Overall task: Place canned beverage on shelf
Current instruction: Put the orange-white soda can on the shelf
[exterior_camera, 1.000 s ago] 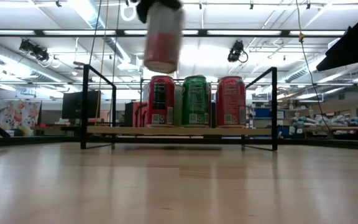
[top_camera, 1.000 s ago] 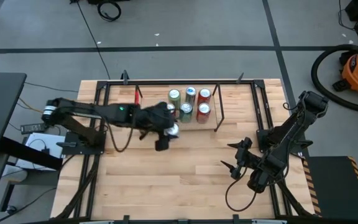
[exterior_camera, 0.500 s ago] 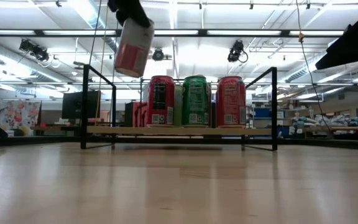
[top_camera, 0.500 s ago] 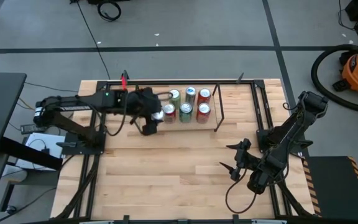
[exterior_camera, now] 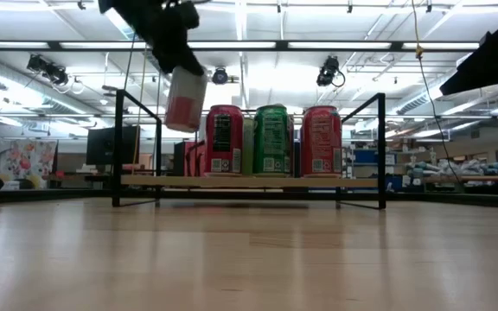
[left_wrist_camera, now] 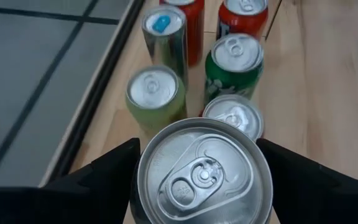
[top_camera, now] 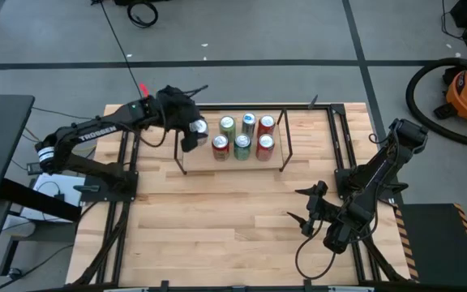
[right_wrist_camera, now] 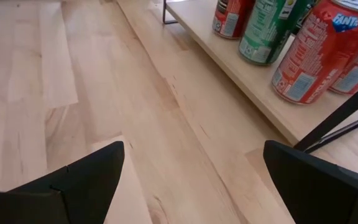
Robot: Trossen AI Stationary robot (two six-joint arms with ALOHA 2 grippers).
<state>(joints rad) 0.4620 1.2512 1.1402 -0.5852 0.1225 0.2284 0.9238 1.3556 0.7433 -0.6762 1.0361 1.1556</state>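
Left arm reaches from the left side toward the far edge of the tabletop, wrist raised and bent downward; left gripper [top_camera: 191,135] hangs in the air, jaws closed on a can [left_wrist_camera: 201,179] held by its sides. Right arm rests folded at the near right; right gripper [top_camera: 305,209] points left, jaws spread wide, empty.

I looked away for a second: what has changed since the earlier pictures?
The left gripper carried its silver-topped red and white can leftward and back, lower, over the wood-decked black-rod shelf's open left end, still clamped. The six shelved cans and the open right gripper stayed put.
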